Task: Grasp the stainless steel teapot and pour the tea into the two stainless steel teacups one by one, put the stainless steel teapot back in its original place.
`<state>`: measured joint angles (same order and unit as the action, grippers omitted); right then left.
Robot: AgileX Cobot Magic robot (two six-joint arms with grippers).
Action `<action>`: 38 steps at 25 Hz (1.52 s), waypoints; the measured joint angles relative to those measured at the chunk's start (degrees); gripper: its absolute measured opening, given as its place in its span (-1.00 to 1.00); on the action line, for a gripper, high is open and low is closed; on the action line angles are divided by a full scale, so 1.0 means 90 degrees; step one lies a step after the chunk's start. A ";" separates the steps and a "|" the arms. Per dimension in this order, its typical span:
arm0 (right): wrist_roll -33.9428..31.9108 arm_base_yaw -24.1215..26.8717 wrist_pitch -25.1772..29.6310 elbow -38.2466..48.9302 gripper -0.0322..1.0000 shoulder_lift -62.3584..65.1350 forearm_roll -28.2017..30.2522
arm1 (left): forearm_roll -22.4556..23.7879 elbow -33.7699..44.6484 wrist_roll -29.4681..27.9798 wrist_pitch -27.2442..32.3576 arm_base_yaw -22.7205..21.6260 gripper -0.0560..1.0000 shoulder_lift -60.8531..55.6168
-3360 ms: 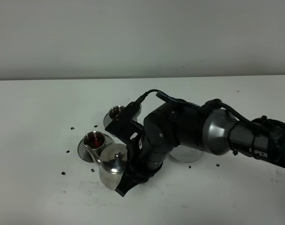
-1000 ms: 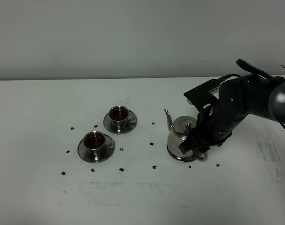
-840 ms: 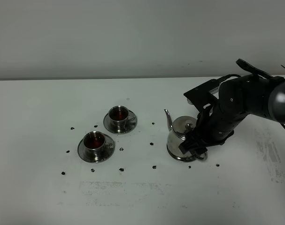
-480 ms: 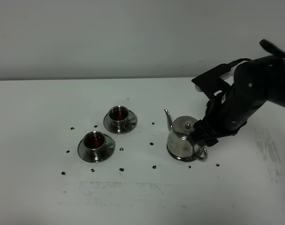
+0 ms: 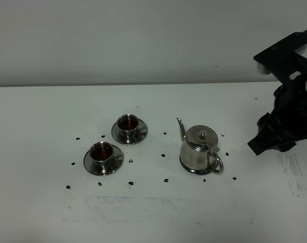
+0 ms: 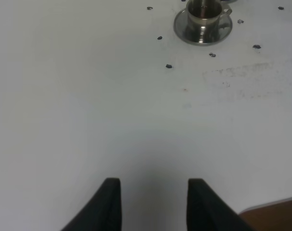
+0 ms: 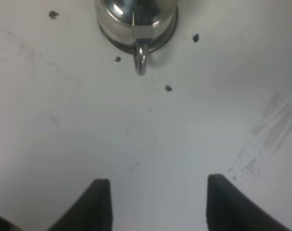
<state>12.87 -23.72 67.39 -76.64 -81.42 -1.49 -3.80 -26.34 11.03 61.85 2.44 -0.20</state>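
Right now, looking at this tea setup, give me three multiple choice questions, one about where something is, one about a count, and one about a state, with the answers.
1. Where does the stainless steel teapot stand relative to the two stainless steel teacups in the high view?
A. To their right
B. To their left
C. Between them

2. How many teacups hold dark red tea?
A. None
B. One
C. Two

3. What is the right gripper doing?
A. Clamped on the teapot's handle
B. Open, clear of the teapot
C. Holding a cup

Answers:
1. A, the teapot sits on the table right of both cups.
2. C, both cups show dark red liquid inside.
3. B, the wrist view shows the fingers spread with bare table between them and the teapot's handle.
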 joint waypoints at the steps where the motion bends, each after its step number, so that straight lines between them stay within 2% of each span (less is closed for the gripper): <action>1: 0.0000 0.0000 0.0020 0.0000 -0.11 0.0204 -0.0010 | 0.0000 0.0000 0.0000 0.0000 0.0000 -0.30 0.0000; 7: 0.0000 0.0005 0.0227 0.0000 -0.19 0.1221 -0.0209 | 0.0000 0.0000 0.0000 0.0000 0.0000 -0.30 0.0000; 11: 0.0000 0.0272 0.0227 0.0122 -0.23 0.2123 -0.0332 | 0.0000 0.0000 0.0000 0.0000 0.0000 -0.30 0.0000; 17: 0.0000 0.1418 0.0268 0.1682 -0.30 0.4223 -0.0669 | 0.0000 0.0000 0.0000 0.0005 0.0000 -0.30 0.0000; 20: 0.0000 0.1767 0.0317 0.2502 -0.34 0.5204 -0.0704 | 0.0000 0.0000 0.0000 0.0005 0.0000 -0.30 0.0000; 28: -0.0143 0.2206 0.0302 0.4098 -0.43 0.6772 -0.0768 | 0.0000 0.0000 0.0000 0.0008 0.0000 -0.30 0.0000; 33: -0.0163 0.2301 -0.0301 0.4951 -0.47 0.7226 -0.0821 | 0.0000 0.0000 0.0000 0.0008 0.0000 -0.30 0.0000; 38: -0.0189 0.2350 -0.0309 0.5176 -0.48 0.7632 -0.0788 | 0.0000 0.0000 0.0000 0.0008 0.0000 -0.30 0.0000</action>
<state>11.17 -2.57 64.61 -30.05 -12.73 -8.58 -3.80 -26.34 11.03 61.92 2.44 -0.20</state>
